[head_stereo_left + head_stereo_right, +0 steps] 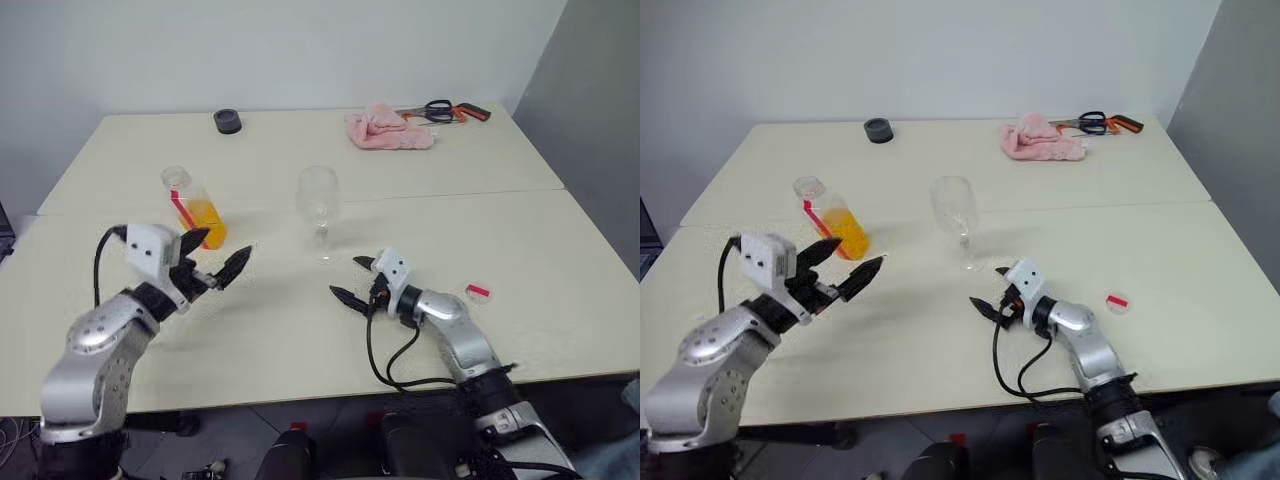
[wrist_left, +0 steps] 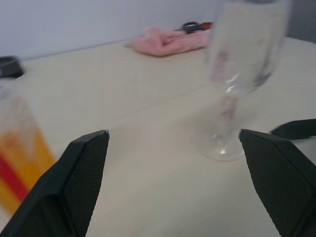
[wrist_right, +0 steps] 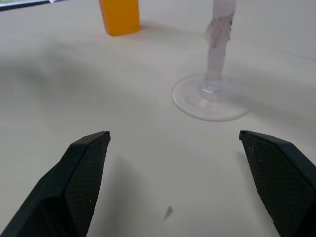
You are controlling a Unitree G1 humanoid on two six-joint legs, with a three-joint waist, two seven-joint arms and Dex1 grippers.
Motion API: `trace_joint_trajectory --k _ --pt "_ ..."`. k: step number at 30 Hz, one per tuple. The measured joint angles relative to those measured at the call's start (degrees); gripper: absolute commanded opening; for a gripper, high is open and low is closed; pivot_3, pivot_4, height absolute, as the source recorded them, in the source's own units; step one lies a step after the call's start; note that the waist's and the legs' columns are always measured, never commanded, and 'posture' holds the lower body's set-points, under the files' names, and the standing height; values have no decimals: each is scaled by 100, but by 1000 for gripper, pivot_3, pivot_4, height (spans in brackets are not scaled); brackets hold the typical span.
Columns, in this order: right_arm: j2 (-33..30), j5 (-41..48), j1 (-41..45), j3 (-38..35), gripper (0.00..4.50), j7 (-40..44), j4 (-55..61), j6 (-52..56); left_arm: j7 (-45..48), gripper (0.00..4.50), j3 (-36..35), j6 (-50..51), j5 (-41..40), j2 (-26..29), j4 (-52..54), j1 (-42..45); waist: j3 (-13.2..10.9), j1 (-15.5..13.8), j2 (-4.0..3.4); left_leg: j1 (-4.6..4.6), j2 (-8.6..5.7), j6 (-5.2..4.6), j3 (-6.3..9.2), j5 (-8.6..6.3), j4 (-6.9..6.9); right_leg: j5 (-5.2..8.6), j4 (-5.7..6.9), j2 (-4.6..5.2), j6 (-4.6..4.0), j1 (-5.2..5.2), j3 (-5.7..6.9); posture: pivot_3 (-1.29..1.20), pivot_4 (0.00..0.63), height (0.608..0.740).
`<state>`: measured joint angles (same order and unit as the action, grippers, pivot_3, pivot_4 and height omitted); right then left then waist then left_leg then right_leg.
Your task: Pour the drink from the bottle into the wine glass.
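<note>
Both end effectors stand wide and hold nothing. My left end effector (image 1: 222, 263) hangs well above the worktop (image 1: 520, 240), beside the bottle (image 1: 195, 209), which stands upright with its neck bare and orange drink (image 1: 206, 222) filling its lower half. My right end effector (image 1: 352, 281) sits low over the worktop, just short of the wine glass (image 1: 319, 207), whose foot shows close ahead between my fingers in the right wrist view. The glass looks empty and upright.

Step in hand, by my judgement: the approach to grasp. Nothing is poured yet. A small white-and-red cap (image 1: 478, 292) lies on the worktop to my right, so the bottle appears ready. The next move calls for my left end effector to advance around the bottle body and close firmly below the neck, keeping it upright until it is over the glass. The right one may steady the stem.

Clearances: bottle and glass stand apart with bare worktop between them. A pink cloth (image 1: 388, 129), scissors (image 1: 446, 111) and a dark round object (image 1: 228, 121) lie at the far edge, well away. The near edge is close under my arms, and the glass foot is narrow; a nudge could tip it.
</note>
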<state>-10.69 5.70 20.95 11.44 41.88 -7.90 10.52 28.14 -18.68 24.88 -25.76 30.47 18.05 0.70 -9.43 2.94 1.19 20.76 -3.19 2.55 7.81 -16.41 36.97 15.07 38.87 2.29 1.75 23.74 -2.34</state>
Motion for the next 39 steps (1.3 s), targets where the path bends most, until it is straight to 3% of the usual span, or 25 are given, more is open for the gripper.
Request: trace_joint_trajectory --k 6,13,24,39 --pt "-512 500 -115 56 4466 434 1297 1006 -852 4500 -304 -508 535 -513 -238 -296 1 -117 2 2 1 -1 13 -1 3 1 -8 0 1 -8 5 0 150 740" --pt "-725 795 -129 181 4466 656 1857 1402 -1184 4500 -406 -635 692 -607 -314 -218 2 -126 3 1 1 -1 15 -1 4 1 -14 0 2 -14 14 0 150 740" --pt "-742 909 52 196 4466 599 2061 1580 -1332 4500 -419 -385 667 -454 -1115 906 2 -127 4 1 -1 1 15 1 4 0 -15 0 3 -15 22 0 150 740" --pt "-781 965 129 202 4466 463 2189 1650 -655 4500 -4 -562 837 -39 -2822 2281 2 -124 5 7 -4 22 10 11 2 -1 -19 3 4 -6 20 0 150 740"
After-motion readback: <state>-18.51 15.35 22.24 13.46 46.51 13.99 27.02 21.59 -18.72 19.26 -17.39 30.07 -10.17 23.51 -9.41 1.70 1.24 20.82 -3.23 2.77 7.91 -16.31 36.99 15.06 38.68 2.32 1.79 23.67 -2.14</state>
